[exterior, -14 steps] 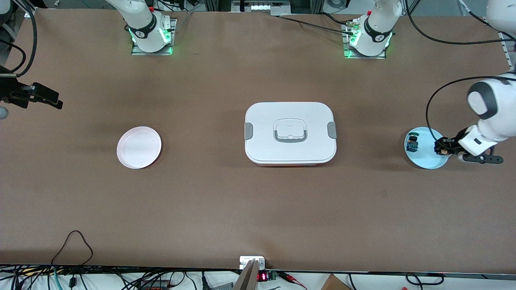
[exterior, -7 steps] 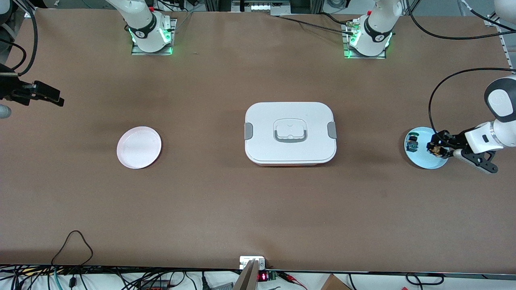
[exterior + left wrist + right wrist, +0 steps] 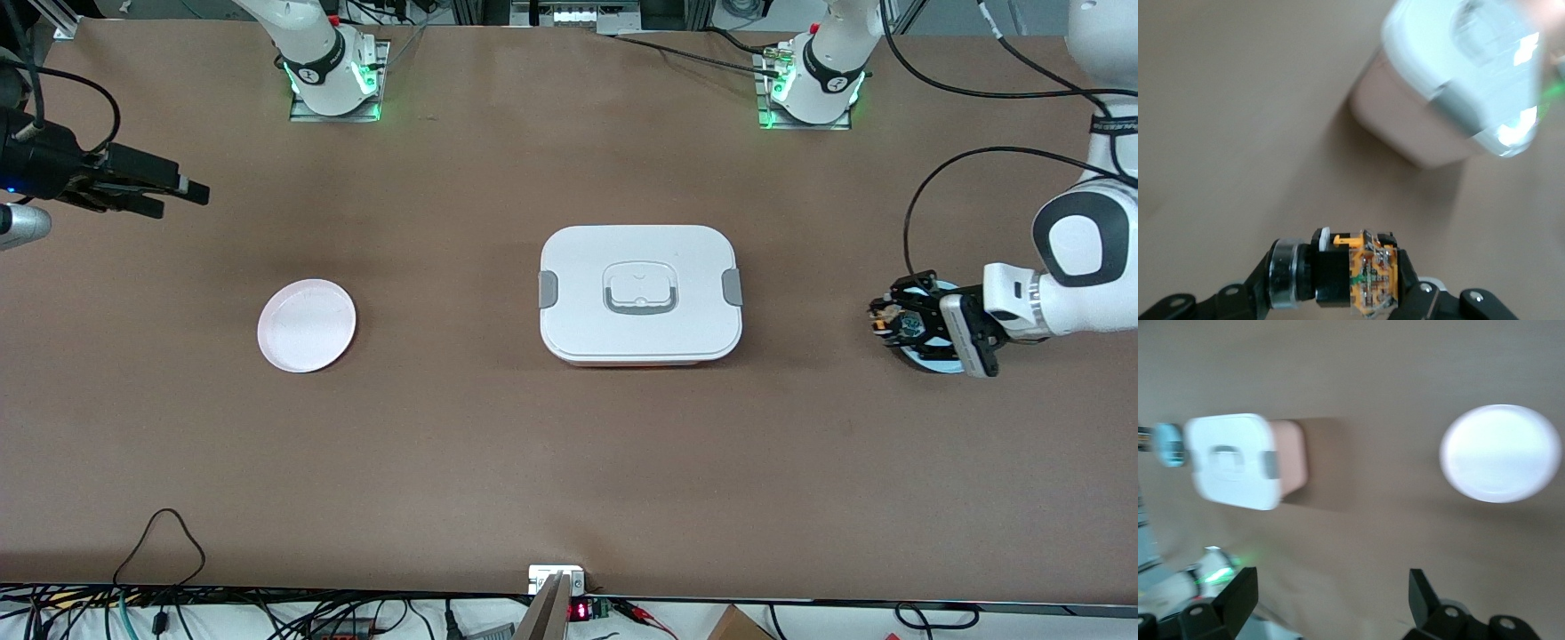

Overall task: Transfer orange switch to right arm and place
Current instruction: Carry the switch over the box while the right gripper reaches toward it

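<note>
- Brown table point(image 3: 498, 444) carries everything, with both arm bases along the edge farthest from the front camera.
- White lidded box point(image 3: 640, 295) with grey side clips and a recessed handle sits near the middle of the table; the left wrist view shows its pale pink lower body point(image 3: 1411, 127).
- White right arm point(image 3: 307, 40) comes in at its own end of the table, its dark wrist hanging over bare table.
- White left arm point(image 3: 1080, 258) reaches in low from its end of the table, forearm lying level.
- Pink plate point(image 3: 307, 324) lies toward the right arm's end, well apart from the box and a little nearer the front camera than the box's middle.
- Blue plate point(image 3: 933, 363) lies toward the left arm's end, mostly hidden under the left pincer.
- Right pincer point(image 3: 169, 188) hangs over bare table, farther from the front camera than the pink plate, fingers point(image 3: 1228, 603) spread wide with nothing between them.
- Left pincer point(image 3: 889, 318) is over the blue plate's edge on the box's side, clamped tight on the orange switch.
- Orange switch point(image 3: 1338, 277) lies crosswise between the left fingers, raised over the table.
- Green-capped switch point(image 3: 909, 322) lies under the left pincer, on the blue plate.
</note>
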Motion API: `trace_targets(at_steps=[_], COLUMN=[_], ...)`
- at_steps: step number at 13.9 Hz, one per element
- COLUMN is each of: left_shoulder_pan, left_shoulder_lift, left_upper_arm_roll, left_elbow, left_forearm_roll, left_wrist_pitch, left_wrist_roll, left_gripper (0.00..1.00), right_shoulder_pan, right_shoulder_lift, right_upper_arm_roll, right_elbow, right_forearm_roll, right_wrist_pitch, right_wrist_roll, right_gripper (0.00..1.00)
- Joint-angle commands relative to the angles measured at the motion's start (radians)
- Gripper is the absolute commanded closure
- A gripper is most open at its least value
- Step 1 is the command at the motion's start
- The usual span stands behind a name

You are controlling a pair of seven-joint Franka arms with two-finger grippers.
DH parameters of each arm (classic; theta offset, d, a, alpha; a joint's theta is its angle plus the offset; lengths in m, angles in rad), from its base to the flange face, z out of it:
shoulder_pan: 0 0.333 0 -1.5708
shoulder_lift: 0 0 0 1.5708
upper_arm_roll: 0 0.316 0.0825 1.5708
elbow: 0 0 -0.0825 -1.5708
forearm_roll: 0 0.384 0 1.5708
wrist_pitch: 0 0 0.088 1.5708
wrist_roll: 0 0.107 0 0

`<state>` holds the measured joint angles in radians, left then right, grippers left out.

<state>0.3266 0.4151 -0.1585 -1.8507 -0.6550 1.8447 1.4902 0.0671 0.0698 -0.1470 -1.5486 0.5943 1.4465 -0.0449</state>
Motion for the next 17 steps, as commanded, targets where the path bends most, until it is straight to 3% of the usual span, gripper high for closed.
trace_targets(at_steps=[1, 6, 8, 11, 14, 17], left_shoulder_pan=[-0.007, -0.050, -0.101, -0.103, -0.107, -0.156], left_shoulder_lift=[0.060, 0.091, 0.080, 0.042, 0.047, 0.062], left_upper_arm_roll=[-0.022, -0.199, -0.252, -0.408, -0.563, -0.596], left_elbow=[0.027, 0.027, 0.024, 0.016, 0.015, 0.015], left_forearm_roll=[-0.209, -0.495, -0.641, -0.808, -0.980, -1.073], left_wrist_pitch=[-0.122, -0.144, -0.134, 0.057, 0.293, 0.373], left_wrist_roll=[0.187, 0.534, 0.597, 0.602, 0.675, 0.738], left_gripper=[0.70, 0.77, 0.84, 0.85, 0.88, 0.88], right_shoulder_pan=[-0.006, 0.002, 0.005, 0.023, 0.057, 0.127], right_shoulder_lift=[0.018, 0.042, 0.059, 0.064, 0.083, 0.122], right_upper_arm_roll=[0.000, 0.007, 0.009, 0.012, 0.012, 0.012], right_elbow=[-0.017, -0.194, -0.264, -0.393, -0.429, -0.435], right_forearm_roll=[0.221, 0.562, 0.623, 0.755, 0.818, 0.892], right_wrist_pitch=[-0.011, 0.006, 0.008, 0.008, 0.017, 0.017], right_wrist_roll=[-0.013, -0.029, -0.119, -0.219, -0.230, -0.234], right_gripper=[0.00, 0.00, 0.00, 0.00, 0.00, 0.00])
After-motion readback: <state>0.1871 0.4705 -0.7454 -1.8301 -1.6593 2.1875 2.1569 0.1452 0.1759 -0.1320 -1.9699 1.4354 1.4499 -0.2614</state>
